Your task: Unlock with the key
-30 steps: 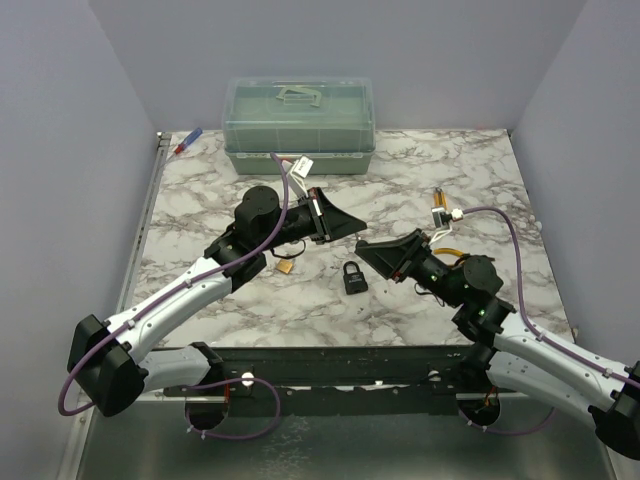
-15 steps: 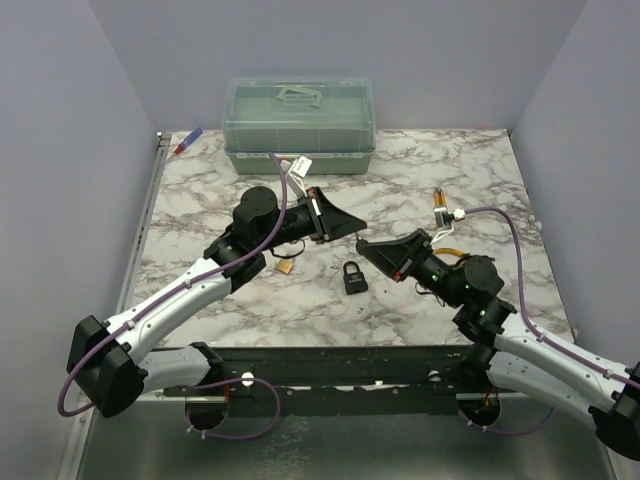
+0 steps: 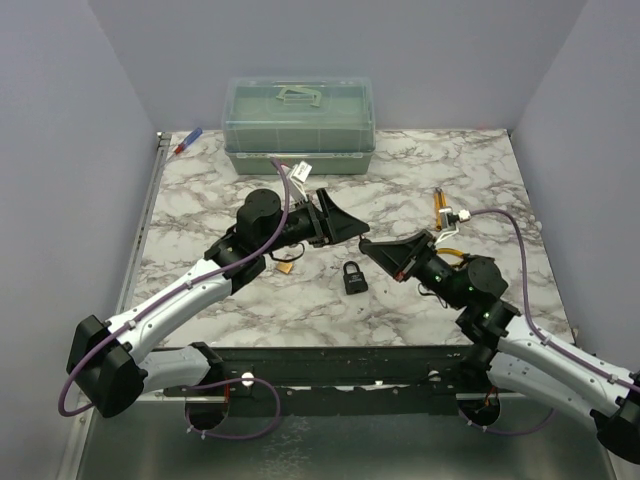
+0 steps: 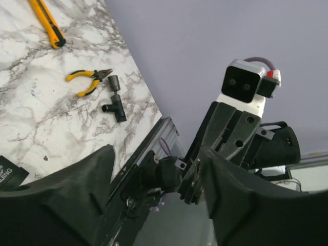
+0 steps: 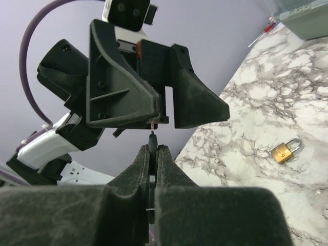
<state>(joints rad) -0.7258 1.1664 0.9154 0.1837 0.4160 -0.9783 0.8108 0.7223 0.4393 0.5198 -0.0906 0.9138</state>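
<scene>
From above, my left fingers [image 3: 343, 222] stand spread in the air over the desk [image 3: 420, 170]. Their tips point toward my right fingers [image 3: 370, 247], which are pressed together just beside them. The black padlock [image 3: 353, 277] lies flat on the desk below that meeting point, untouched. The brass padlock [image 3: 285, 266] lies near my left wrist. The key is too small to find in this view.

From my left wrist, my two fingers gape with only the right arm showing between them. I cannot pick out the key here either.

From my right wrist, my right fingers pinch the key [image 5: 152, 137] at their very tips. Its thin shaft points up at the tip of one of the spread left fingers, and I cannot tell whether it touches them.

The hold is slight, so the key could twist or slip out if my left fingers brush it as they draw off. The padlock also lies loose, and I think pushing the key in would slide it away unless my left fingers steady it.
</scene>
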